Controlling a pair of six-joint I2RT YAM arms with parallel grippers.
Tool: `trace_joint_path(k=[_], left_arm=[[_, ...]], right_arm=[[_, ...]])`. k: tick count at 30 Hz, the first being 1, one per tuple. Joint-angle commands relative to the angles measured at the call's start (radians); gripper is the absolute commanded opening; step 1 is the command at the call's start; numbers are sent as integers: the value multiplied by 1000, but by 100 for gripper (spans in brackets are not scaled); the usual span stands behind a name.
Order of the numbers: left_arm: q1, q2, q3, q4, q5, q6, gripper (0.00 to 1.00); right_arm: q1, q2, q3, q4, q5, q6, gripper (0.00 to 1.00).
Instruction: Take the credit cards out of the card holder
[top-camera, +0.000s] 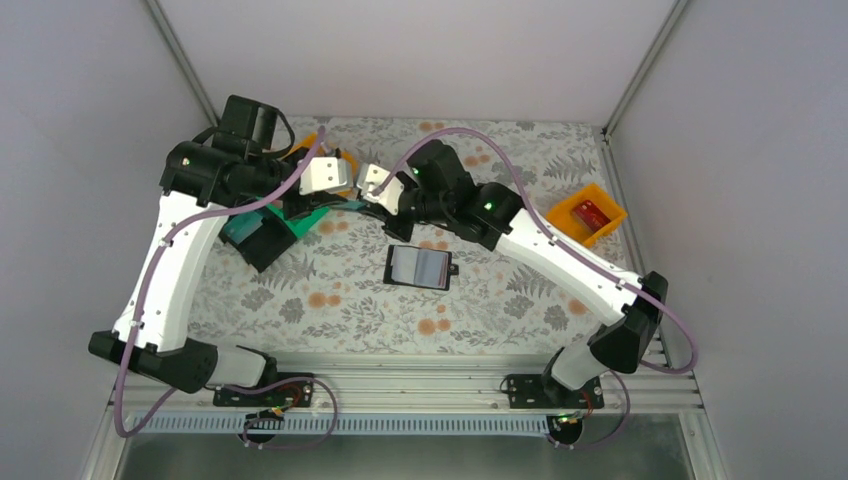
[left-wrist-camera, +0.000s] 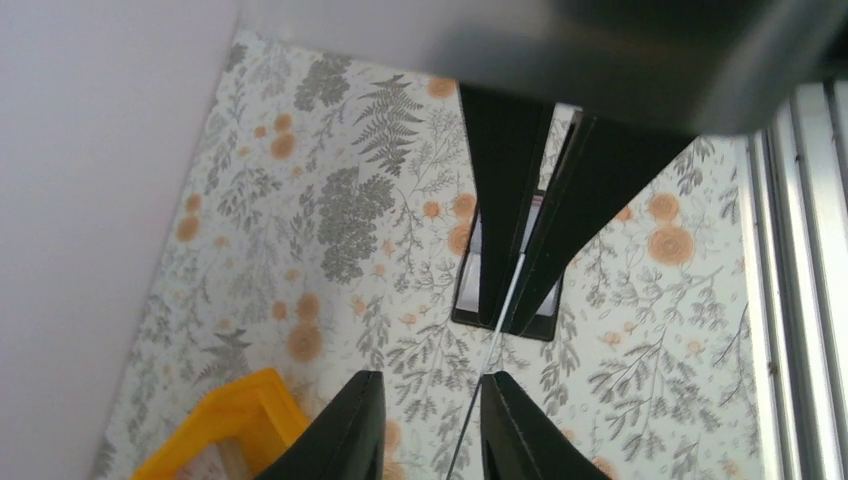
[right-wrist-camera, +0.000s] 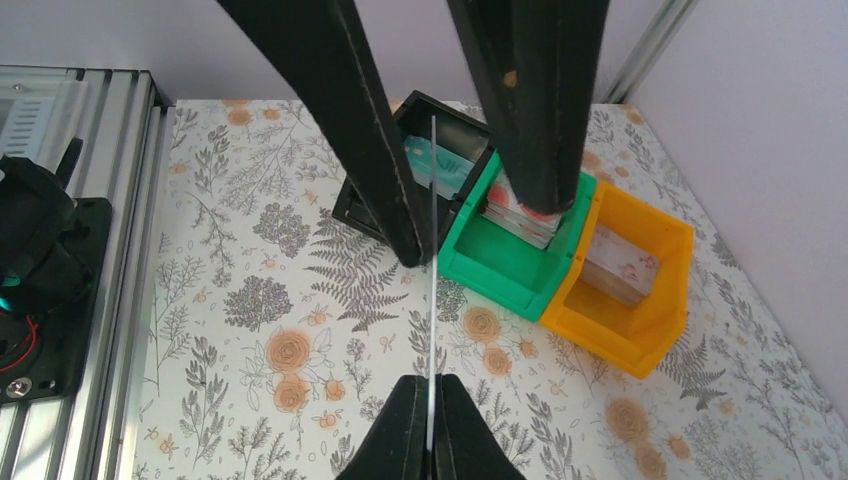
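Where the two arms meet: above the floral table (top-camera: 330, 300), at about 11 o'clock from the card holder (top-camera: 418, 267) in the top view.
card holder: black folding wallet lying open and flat near the table's middle, with a glossy pale grey inside and a small black tab on its 3 o'clock edge.
credit card (right-wrist-camera: 432, 300): thin and pale seen edge-on, with a teal face; up in the air, clear of the card holder.
right gripper (right-wrist-camera: 432, 440): fingers pressed together, pinching one end of the credit card.
left gripper (left-wrist-camera: 432, 380): fingers spread, one either side of the card's other end; one seems to touch it, the other stands apart.
row of trays: black tray (right-wrist-camera: 450, 110), green tray (right-wrist-camera: 500, 270) and orange tray (right-wrist-camera: 620, 340), touching side by side, at 9 to 10 o'clock from the card holder, each with cards inside.
second orange tray (top-camera: 565, 208): at 2 o'clock from the card holder, with something red in it.
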Motion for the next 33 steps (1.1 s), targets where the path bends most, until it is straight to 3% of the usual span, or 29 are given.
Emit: trace_joint_path(k=[1,7,10,13,14,15,17,19,20,26,33], left_arm=[[-7,-16,-30,-4,12,34,23],[-8,-29,-67,-4,-11,38,25],[-10,-25,-55,-3,18,41,4],[-10,-24,-35,1,43,21,2],[-11,-27,-33,13,44,2,2],[-10,-30,-37,28,34,-22,2],[-10,-36,-58,86,-42,-92,2],[7,-43,-104,145,-147,-154,2],[30,-49,-134,177,-194,-177,2],[246,-58,-366,348,-467,-160,2],[476,8,-503,516,-583,-54,2]], right_arm=[[18,-20,19,1,-14,-14,4],[17,-52,-8,49,-19,-14,4],[18,-53,-9,53,-19,-14,4],[18,-56,-22,63,1,-8,4],[18,-61,-32,74,22,0,12],[18,-66,-48,92,46,11,25],[12,-81,-91,147,116,43,64],[-13,-104,-133,195,154,91,96],[-35,-113,-150,213,153,117,99],[-169,-166,-229,272,127,225,99],[-245,-183,-259,259,90,216,99]])
